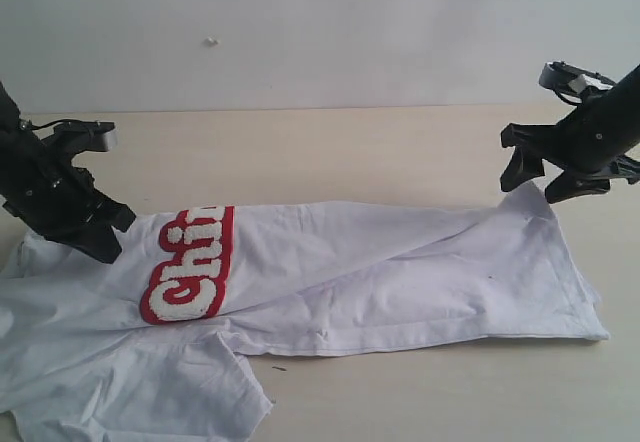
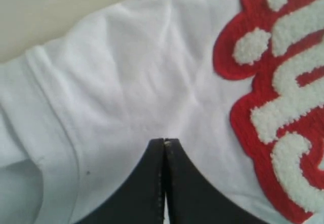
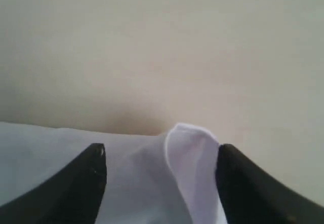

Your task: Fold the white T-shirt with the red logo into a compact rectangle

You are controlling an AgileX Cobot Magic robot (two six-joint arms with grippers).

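The white T-shirt (image 1: 400,272) lies stretched across the table, folded lengthwise, with one sleeve (image 1: 190,392) spread toward the front left. Part of the red logo (image 1: 190,262) with its white letters shows at the fold. My left gripper (image 1: 105,250) is shut, and its tips (image 2: 165,141) hover just above the shirt (image 2: 136,72) beside the logo (image 2: 268,82); no cloth shows pinched between them. My right gripper (image 1: 535,187) stands open over the shirt's far right corner. That raised corner (image 3: 190,148) sits between the spread fingers, against one of them.
The shirt lies on a light wooden table (image 1: 350,142) in front of a white wall. The shirt's near right hem corner (image 1: 600,332) lies flat close to the table's right side. Bare tabletop (image 3: 162,46) lies beyond the right gripper.
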